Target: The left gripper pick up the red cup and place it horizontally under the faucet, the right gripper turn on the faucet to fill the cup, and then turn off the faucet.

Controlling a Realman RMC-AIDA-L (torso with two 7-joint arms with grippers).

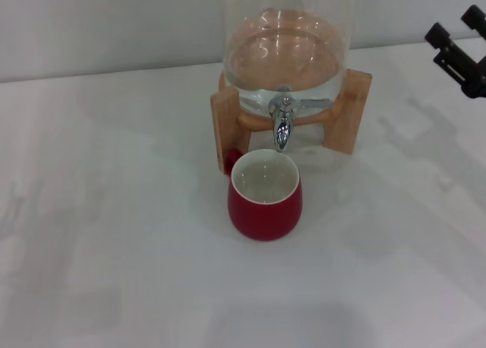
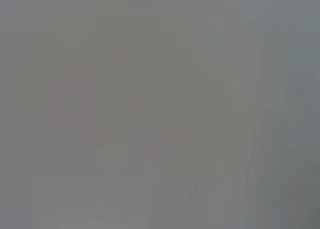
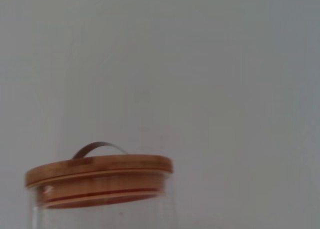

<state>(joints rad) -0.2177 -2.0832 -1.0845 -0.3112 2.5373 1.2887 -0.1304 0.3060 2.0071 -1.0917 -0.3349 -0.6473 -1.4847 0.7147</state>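
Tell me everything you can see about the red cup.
The red cup is a squat, rounded mug, glossy dark red outside and cream-white inside, ceramic by its look. It stands upright on the white table, mouth open directly under the faucet spout, in front of the wooden stand. No gripper touches it. Its red handle is visible at the left, just behind it.

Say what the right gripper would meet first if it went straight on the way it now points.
Probably the glass jar: the right gripper hangs off to that jar's side, and its wrist view shows the jar's wooden lid ahead. Depth is unclear; it might pass just above the lid.
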